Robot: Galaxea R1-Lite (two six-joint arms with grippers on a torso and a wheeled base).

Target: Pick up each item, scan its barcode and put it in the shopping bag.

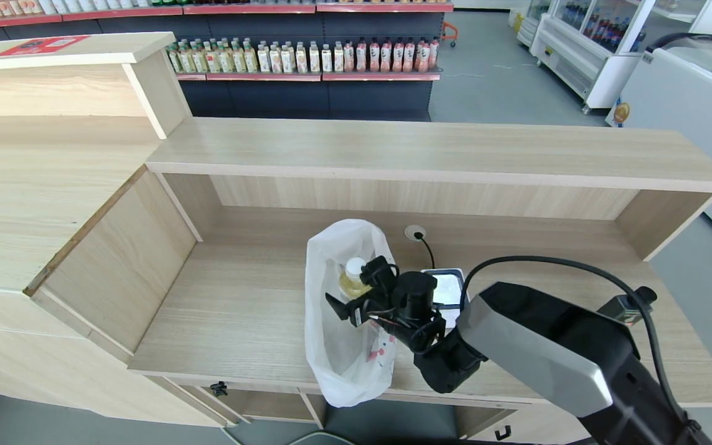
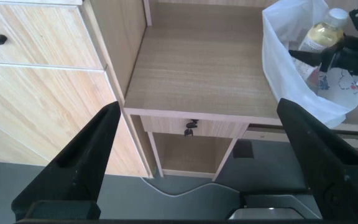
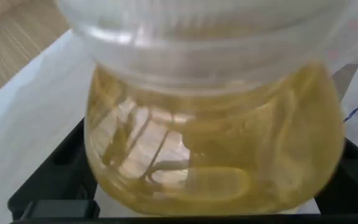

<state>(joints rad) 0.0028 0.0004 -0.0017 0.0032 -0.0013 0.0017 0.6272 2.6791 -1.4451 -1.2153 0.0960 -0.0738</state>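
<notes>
One clear plastic bottle (image 1: 353,279) of yellow liquid with a white cap sits cap-up in the open mouth of a thin white plastic shopping bag (image 1: 331,352). The right claw (image 1: 354,288) is open around it, one black finger on each side of its body. The bag stands on the pale wooden counter (image 1: 238,309) at its near edge, and its bottom sags over that edge. Just right of the bag, beyond the right arm, lies a flat white-and-grey scanner (image 1: 449,285), with a black cable (image 1: 427,250) running to a round hole on the far side of the counter. The left claw (image 2: 204,165) is spread wide with nothing between its fingers, off the counter's near left corner, beside pale wooden drawers (image 2: 30,56).
</notes>
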